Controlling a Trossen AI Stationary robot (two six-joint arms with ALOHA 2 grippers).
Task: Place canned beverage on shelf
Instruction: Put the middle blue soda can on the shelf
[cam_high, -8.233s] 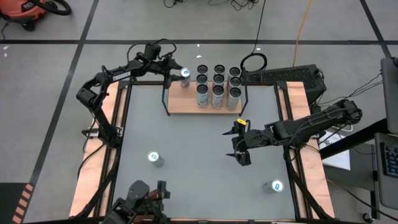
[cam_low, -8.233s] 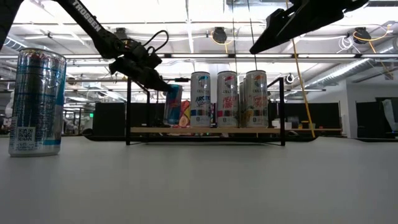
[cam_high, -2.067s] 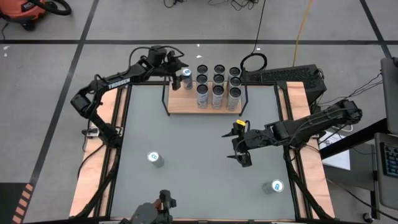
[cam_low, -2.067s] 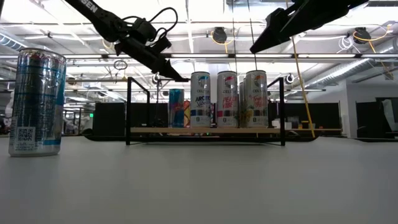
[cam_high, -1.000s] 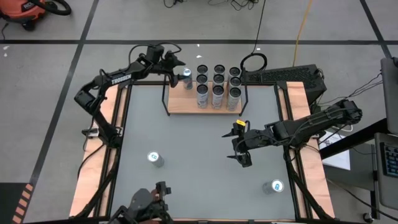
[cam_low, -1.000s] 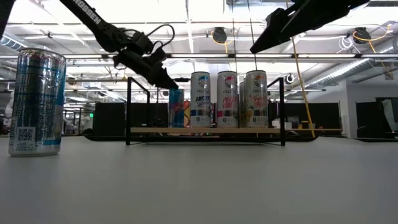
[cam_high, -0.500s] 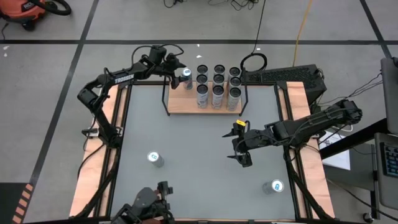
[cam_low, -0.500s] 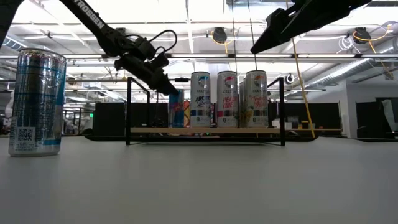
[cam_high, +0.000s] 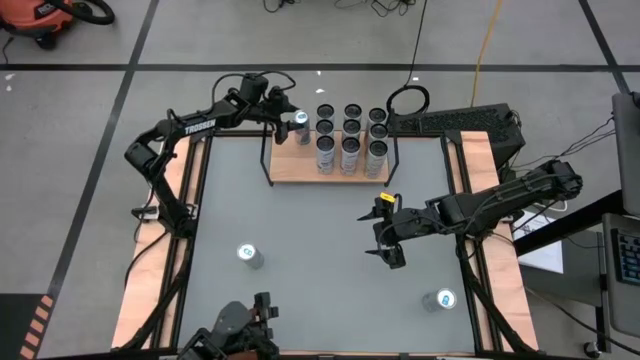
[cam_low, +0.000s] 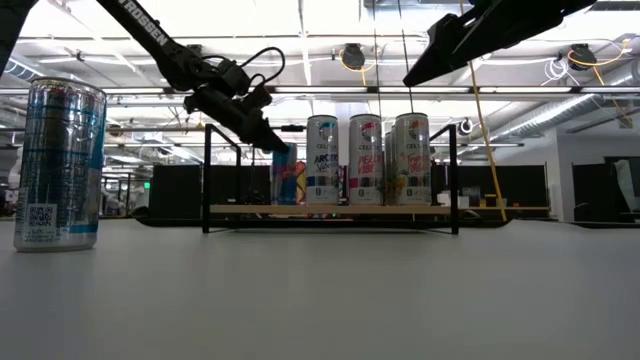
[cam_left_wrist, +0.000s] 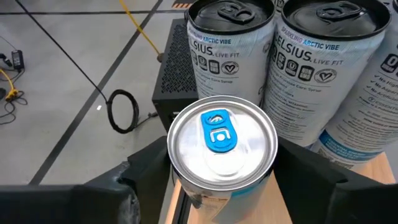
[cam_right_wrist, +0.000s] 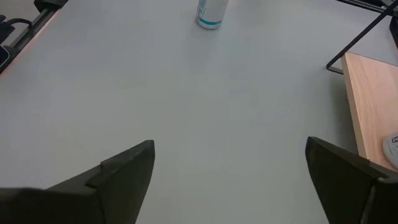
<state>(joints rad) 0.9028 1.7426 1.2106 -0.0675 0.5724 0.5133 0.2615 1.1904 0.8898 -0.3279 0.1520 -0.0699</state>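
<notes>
A slim can with a blue tab stands upright on the far left end of the light-wood shelf, and also shows in the high view and the low view. My left gripper is at the can's top, closing on it. My right gripper hangs open and empty above the table's middle right, and shows open in its wrist view. My left gripper has the can's upper wall just below the rim between its two fingers, one on each side. The fingers come slanting down from above and from the table's left. The can stands upright with its base on the shelf board.
Several tall Celsius cans fill the shelf right beside the blue-tabbed can. Black rod frames stand at the shelf's ends. Loose cans stand on the grey table at near left and near right.
My left gripper has come down a little and toward the can's top, then kept still. The can was tilted before and now stands upright on the shelf.
</notes>
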